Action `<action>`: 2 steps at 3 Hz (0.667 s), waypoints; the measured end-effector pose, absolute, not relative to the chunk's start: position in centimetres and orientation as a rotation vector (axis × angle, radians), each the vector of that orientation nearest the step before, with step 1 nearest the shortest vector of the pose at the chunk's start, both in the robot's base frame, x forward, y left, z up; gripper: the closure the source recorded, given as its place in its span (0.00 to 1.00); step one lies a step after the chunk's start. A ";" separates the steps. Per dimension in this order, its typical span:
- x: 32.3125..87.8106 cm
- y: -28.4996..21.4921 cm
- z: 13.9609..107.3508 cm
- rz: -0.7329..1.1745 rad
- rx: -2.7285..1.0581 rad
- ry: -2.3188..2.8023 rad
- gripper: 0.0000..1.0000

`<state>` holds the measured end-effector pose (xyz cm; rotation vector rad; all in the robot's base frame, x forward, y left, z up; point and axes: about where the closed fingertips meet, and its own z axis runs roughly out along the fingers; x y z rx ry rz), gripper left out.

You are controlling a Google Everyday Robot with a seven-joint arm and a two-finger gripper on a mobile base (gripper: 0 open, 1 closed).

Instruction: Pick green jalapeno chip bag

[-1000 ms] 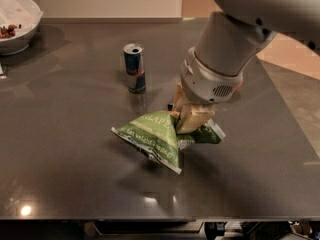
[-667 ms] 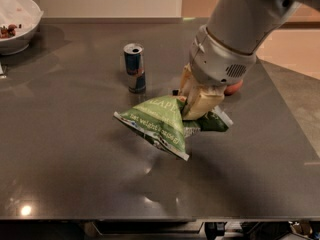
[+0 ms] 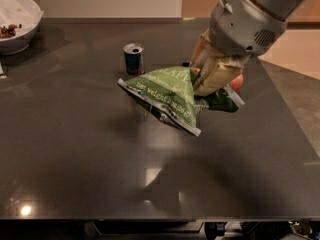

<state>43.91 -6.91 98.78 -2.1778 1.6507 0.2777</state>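
The green jalapeno chip bag [image 3: 167,96] hangs in the air above the dark table [image 3: 75,154], tilted, with its sealed bottom edge pointing down to the left. My gripper [image 3: 202,81] is shut on the bag's middle, its tan fingers [image 3: 217,76] pinching the crumpled foil. The grey arm comes in from the upper right. The bag casts a shadow on the table below it.
A blue and silver can [image 3: 134,58] stands upright just behind the bag to the left. A white bowl [image 3: 17,21] with food sits at the far left corner. A small red object [image 3: 236,82] shows behind my gripper. The table's front edge runs along the bottom.
My gripper has risen with the bag held in it. The bag has come up off the table and now hangs higher. The can has not moved.
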 end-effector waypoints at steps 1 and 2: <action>43.7 -7.1 100.1 0.302 -2.141 1.607 1.00; 43.9 -6.9 100.4 0.293 -2.132 1.599 1.00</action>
